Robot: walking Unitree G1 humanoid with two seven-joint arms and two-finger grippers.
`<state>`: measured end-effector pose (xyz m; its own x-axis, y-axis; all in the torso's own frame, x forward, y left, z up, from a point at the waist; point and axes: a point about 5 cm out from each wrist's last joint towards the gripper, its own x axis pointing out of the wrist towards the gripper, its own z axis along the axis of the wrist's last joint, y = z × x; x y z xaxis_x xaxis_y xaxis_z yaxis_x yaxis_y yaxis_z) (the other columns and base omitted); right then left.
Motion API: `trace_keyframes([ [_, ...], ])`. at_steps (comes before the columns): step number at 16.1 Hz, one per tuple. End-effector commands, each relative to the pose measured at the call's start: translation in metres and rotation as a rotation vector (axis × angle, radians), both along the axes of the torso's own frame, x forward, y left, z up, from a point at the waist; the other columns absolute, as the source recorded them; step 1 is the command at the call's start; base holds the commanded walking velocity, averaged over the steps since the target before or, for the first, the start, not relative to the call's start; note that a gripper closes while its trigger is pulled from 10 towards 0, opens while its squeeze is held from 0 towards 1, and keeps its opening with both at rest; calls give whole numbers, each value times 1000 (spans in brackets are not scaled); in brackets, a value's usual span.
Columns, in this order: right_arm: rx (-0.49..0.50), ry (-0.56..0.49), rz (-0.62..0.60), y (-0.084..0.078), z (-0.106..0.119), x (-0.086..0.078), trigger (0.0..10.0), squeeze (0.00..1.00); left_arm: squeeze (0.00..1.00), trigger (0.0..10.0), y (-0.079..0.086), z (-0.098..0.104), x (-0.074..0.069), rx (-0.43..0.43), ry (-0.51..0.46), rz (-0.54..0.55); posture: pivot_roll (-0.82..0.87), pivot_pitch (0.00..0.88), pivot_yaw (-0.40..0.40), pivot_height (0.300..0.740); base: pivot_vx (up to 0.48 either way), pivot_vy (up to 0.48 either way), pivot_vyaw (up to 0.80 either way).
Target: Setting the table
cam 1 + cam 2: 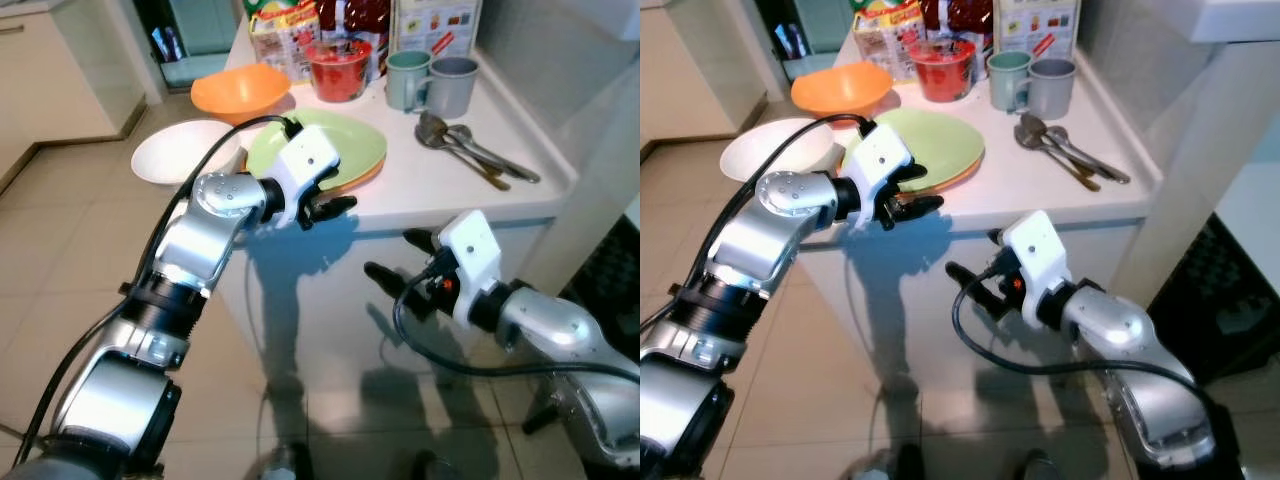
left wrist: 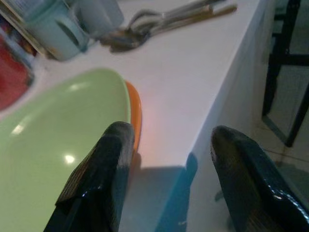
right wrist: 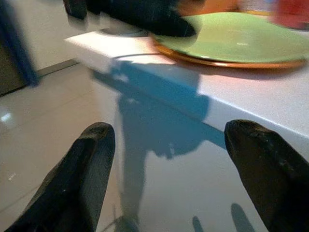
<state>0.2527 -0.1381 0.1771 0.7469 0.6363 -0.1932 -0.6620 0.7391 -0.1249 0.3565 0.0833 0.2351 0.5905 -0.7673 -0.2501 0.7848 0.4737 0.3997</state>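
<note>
Our left arm reaches forward with its elbow bent, and its left hand hovers at the near edge of the white table, fingers spread apart and gripping nothing. One black finger sits just beside the rim of the green plate, a smooth, glossy plate stacked on an orange plate whose rim peeks out beneath it.

Our right arm is lower, held out in front of the table's white front panel, below the tabletop. Its right hand is open too, the two dark rounded fingers wide apart and empty, pointing toward the table's side.

Further back on the table we see a shiny orange bowl, a white bowl at the left edge, a red cup, a pale green mug touching a grey mug, and a small heap of metal cutlery lying near the right edge. Printed food packets stand behind. The floor is pale tile.
</note>
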Motion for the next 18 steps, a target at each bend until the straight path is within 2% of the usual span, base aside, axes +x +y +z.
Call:
trace_keyframes([
  [1,6,-7,19,3,4,0,10000,0,0,10000,7,6,0,6,-13,11,22,83,127,740,0,0,0],
  [3,8,-4,19,3,3,0,10000,0,0,10000,17,13,3,37,-33,12,27,82,130,740,0,0,0],
  [5,10,-1,19,4,2,0,10000,0,0,10000,28,8,7,66,-29,54,30,80,132,740,0,0,0],
  [8,13,1,20,5,1,0,10000,0,0,10000,32,9,10,69,-31,75,33,77,130,740,0,0,0],
  [12,14,-3,21,5,1,0,10000,0,0,10000,50,-2,24,105,-15,156,25,68,131,740,0,0,0],
  [18,17,-5,17,5,2,-2,10000,0,0,10000,51,-12,31,109,-21,192,19,72,135,740,0,0,0],
])
